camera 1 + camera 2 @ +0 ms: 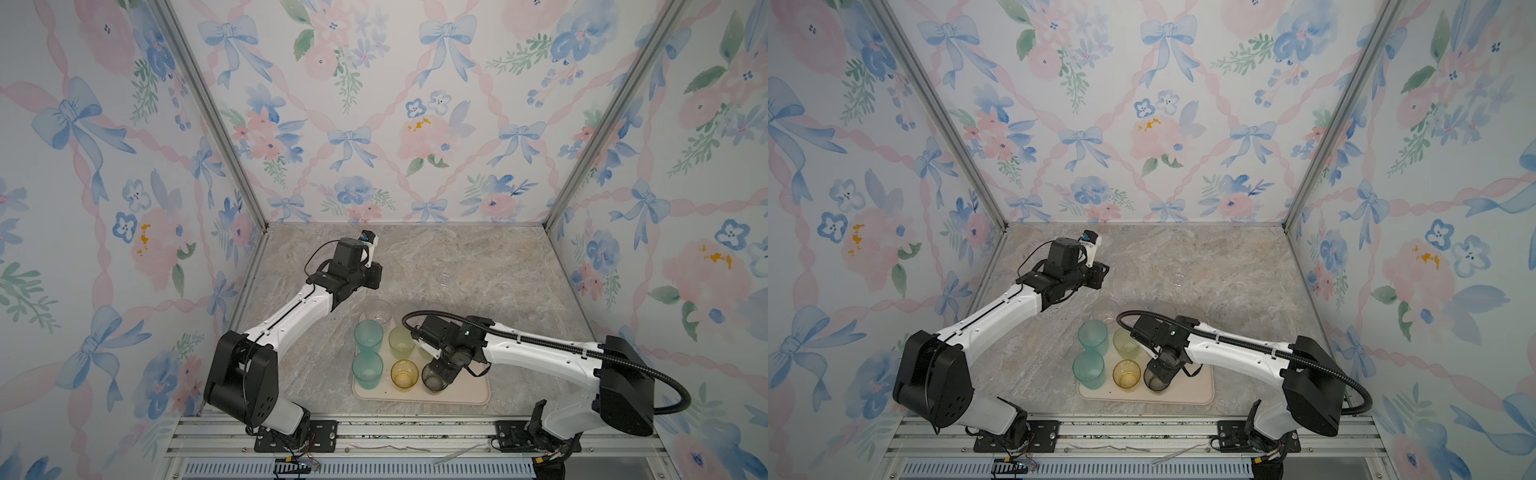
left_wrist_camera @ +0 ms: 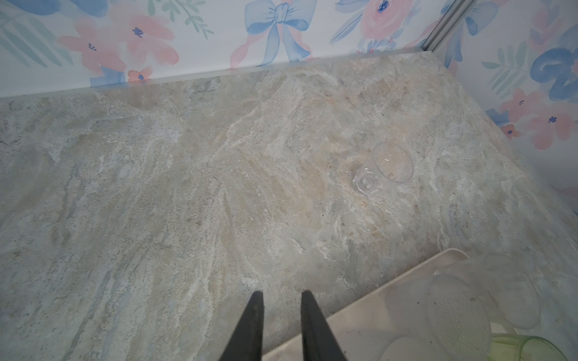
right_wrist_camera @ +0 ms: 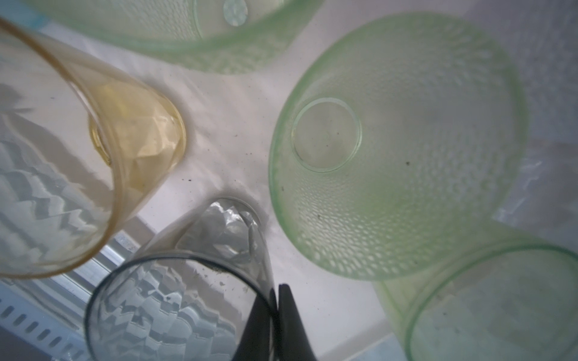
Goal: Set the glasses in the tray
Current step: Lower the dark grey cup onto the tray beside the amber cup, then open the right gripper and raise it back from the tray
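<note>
Currently right gripper (image 3: 277, 289) is pinching the wall of a smoky grey translucent tumbler (image 3: 175, 312), one finger on each side of the rim. That tumbler is standing upright in the flat beige-pink rectangular tray (image 1: 469, 395), just beside an amber translucent tumbler (image 1: 404, 372). Meanwhile left gripper (image 2: 282, 293) is hovering over the marbled stone tabletop (image 2: 156, 187), fingers slightly parted, gripping nothing. A clear tumbler (image 2: 383, 168) is lying on its side on the tabletop, well apart from the tray.

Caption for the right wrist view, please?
Right gripper pinching the grey glass rim on tray, beside amber glass and green glasses.
</note>
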